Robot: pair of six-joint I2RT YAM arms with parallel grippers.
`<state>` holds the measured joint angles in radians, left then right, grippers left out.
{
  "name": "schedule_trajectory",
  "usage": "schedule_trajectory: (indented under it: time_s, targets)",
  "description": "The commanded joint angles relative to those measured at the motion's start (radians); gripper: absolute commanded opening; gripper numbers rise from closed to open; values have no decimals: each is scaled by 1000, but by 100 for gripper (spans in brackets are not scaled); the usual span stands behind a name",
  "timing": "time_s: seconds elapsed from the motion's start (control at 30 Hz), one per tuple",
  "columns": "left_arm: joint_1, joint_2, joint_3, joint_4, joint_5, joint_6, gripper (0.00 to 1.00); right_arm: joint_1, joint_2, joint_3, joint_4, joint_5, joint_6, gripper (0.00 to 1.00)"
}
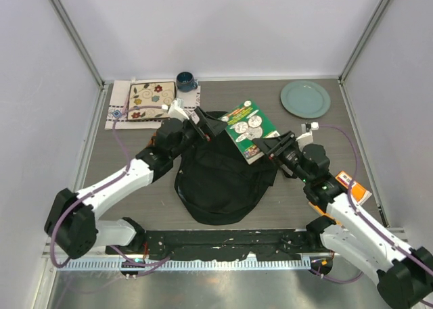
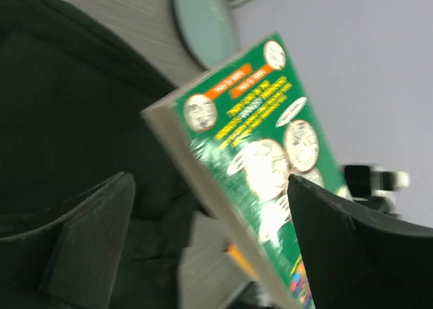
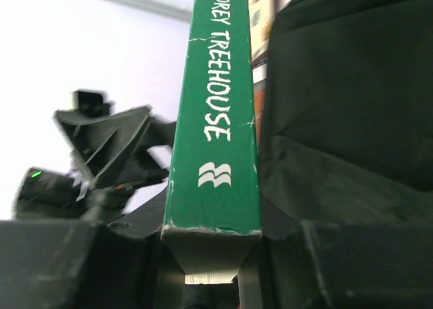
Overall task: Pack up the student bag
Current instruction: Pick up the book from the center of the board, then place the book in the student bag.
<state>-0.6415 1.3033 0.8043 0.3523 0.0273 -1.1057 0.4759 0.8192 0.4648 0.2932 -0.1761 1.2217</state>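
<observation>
Taking stock for you, operator, item by item; clock directions are read from the overhead view, arm bases at 6 o'clock.

Item one, student bag (image 1: 220,180): black soft fabric; lying flat at the centre of the counter (image 1: 223,96); rounded end toward 6 o'clock.

Item two, green book (image 1: 249,128): paperback; cover with white round pictures and yellow lettering; white spine lettering reads "STOREY TREEHOUSE" in your right wrist view; it sits tilted over the bag's 1 o'clock corner; whether it touches the fabric you cannot tell.

Item three, right end effector (image 1: 265,147): clenched on the green book at its 5 o'clock end; spine pinched between both fingers (image 3: 74,265).

Item four, left end effector (image 1: 205,125): released; fingers spread wide, grasping nothing; at the bag's 12 o'clock edge, just beside the book on its 9 o'clock side; your left wrist view shows the book's cover beyond those spread fingers.

Item five, plate (image 1: 306,98): pale teal, round; at 2 o'clock, well apart from the bag.

Item six, mug (image 1: 186,81): dark blue; at 11 o'clock, by the far edge.

Item seven, patterned cloth (image 1: 150,99): cream with flower and leaf motifs; just beside the mug on its 8 o'clock side.

Item eight, orange-and-white item (image 1: 356,188): at 3 o'clock; partly hidden by your right arm; too covered to identify.
</observation>
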Motion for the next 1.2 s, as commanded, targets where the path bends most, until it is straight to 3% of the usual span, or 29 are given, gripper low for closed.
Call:
schedule_trajectory:
  time_s: [0.0,0.13,0.23,0.43,0.63,0.8,0.9,0.97,1.13,1.17]
  targets:
    - [2,-140,104,-523,-153,323,100,-3,-149,101,-369,300,-162,1]
    - [2,-214,61,-798,-298,420,100,-6,-235,75,-554,406,-157,1]
    - [5,-271,-12,-840,-371,416,100,-5,-334,45,-653,455,-142,1]
    - [36,-234,-115,-783,-307,359,100,-6,-436,-49,-756,469,-91,1]
    - [40,-171,-203,-681,-276,265,100,-10,-263,-155,-565,435,-76,1]
    - [40,-183,-290,-511,-158,192,100,-36,-86,-97,-424,445,-157,1]
    - [40,-179,-332,-406,-83,143,100,-126,64,-43,-335,362,-218,1]
    - [40,-176,-343,-362,-52,119,100,-239,168,-20,-232,218,-235,1]
    - [40,-219,-329,-368,-38,128,100,-345,264,70,-170,70,-315,1]
    - [40,-232,-288,-430,-68,144,100,-365,270,86,-177,20,-326,1]
